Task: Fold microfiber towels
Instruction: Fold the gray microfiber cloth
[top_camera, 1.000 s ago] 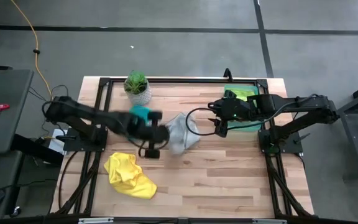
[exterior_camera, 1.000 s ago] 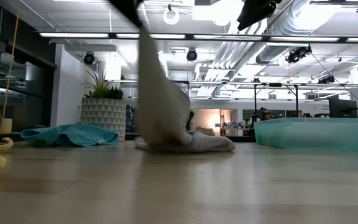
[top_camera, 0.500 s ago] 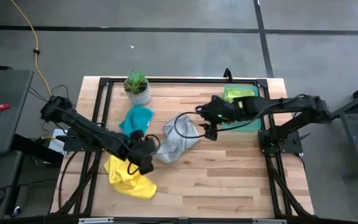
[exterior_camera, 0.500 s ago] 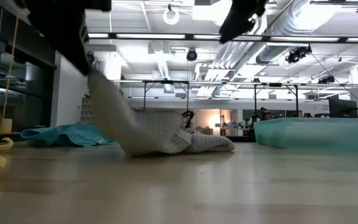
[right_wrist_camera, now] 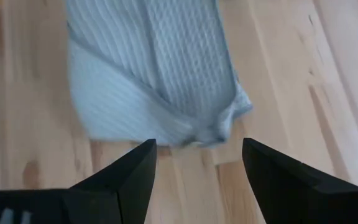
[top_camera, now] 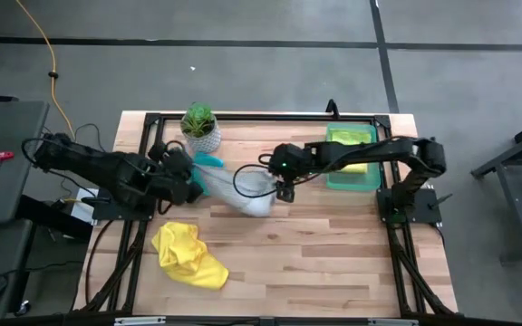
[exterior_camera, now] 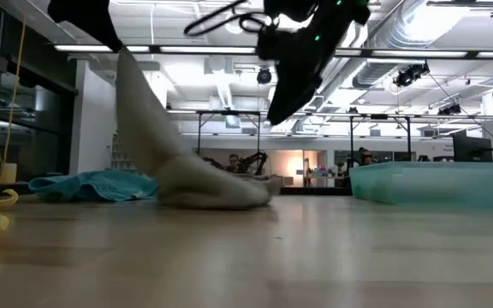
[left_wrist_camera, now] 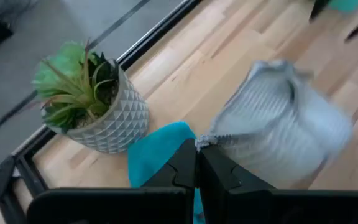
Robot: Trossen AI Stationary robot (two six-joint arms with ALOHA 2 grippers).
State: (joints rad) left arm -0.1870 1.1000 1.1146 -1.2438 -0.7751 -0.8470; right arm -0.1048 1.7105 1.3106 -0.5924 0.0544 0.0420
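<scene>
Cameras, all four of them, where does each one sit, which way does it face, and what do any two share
High view: above the table, looking straight down; both arms, left claw, right claw.
Low view: at tabletop height, looking level across into the room; arms enter from above.
Left wrist view: on the left wrist, looking past its closed fingers pinching the grey-white towel, near the plant.
Right wrist view: on the right wrist, looking down between open fingers.
Shared: the grey-white towel appears in all four.
</scene>
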